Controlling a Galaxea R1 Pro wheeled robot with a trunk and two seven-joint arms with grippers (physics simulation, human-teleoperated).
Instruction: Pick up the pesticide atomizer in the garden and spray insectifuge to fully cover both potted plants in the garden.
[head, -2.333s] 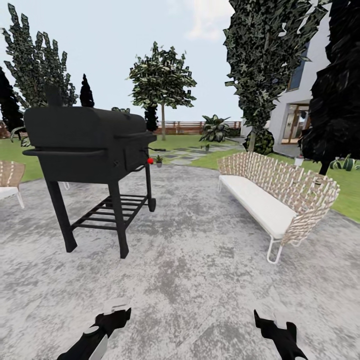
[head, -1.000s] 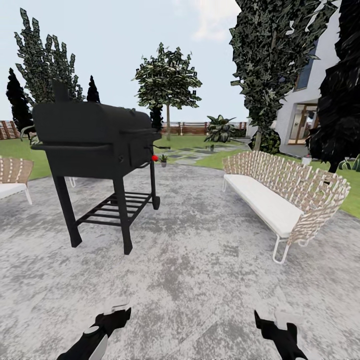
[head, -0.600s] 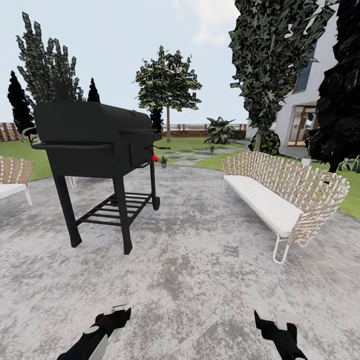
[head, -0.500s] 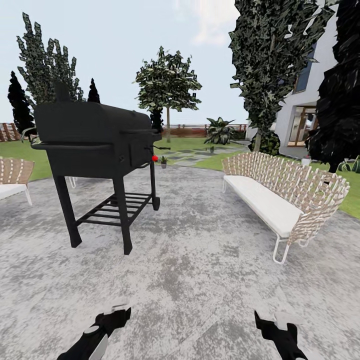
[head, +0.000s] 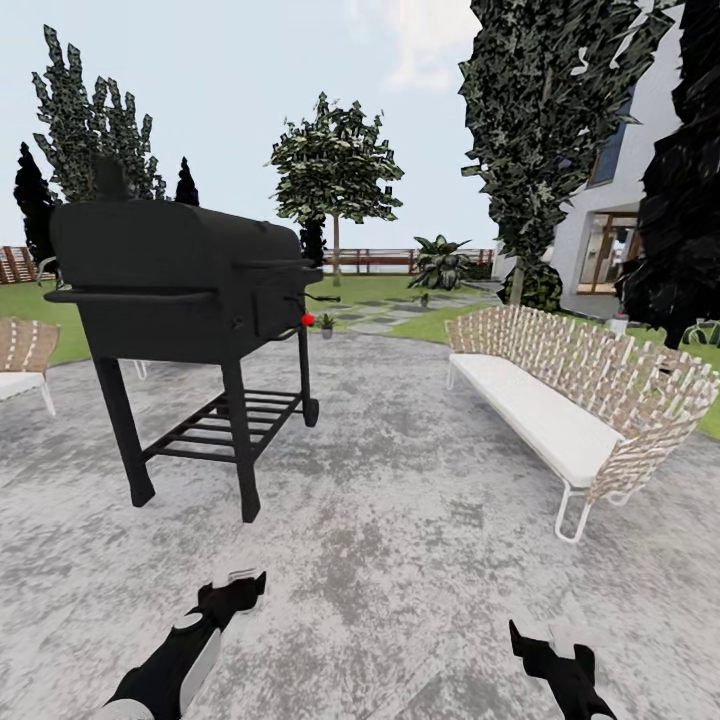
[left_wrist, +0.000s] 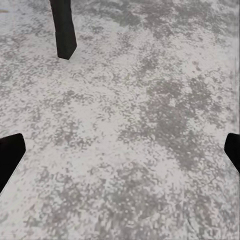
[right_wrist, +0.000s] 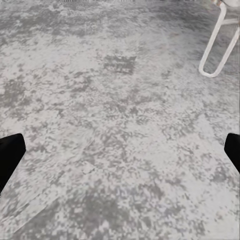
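Both of my claws hang low over the paving with nothing in them. My left claw (head: 232, 592) is black with a white band on its wrist; in the left wrist view its two fingertips (left_wrist: 10, 152) stand wide apart at opposite edges, bare stone between them. My right claw (head: 540, 645) matches it in shape and colour, and its fingertips (right_wrist: 9, 150) are spread equally wide in the right wrist view.

Patio (head: 400, 480): one round surface of mottled grey stone, rough and speckled.

Grill (head: 180, 290): one, matt black, barrel-shaped, with a short chimney, four straight legs and a slatted lower shelf. One small red dot (head: 308, 320) shows at its right end, too small for me to identify.

Sofa (head: 560, 400): one, with a curved woven tan back, a flat white cushion and thin white looped legs. One chair (head: 22, 355) of the same weave is cut off at the left edge.

Potted plants: I count two, far beyond the patio by the grey stepping stones (head: 375, 315). One (head: 326, 323) sits just right of the red dot; the other (head: 424, 297) is farther back, near a big leafy palm (head: 440, 262). Both are tiny green rosettes.

Fence (head: 380, 260): one, of wooden slats, behind the lawn (head: 30, 310).
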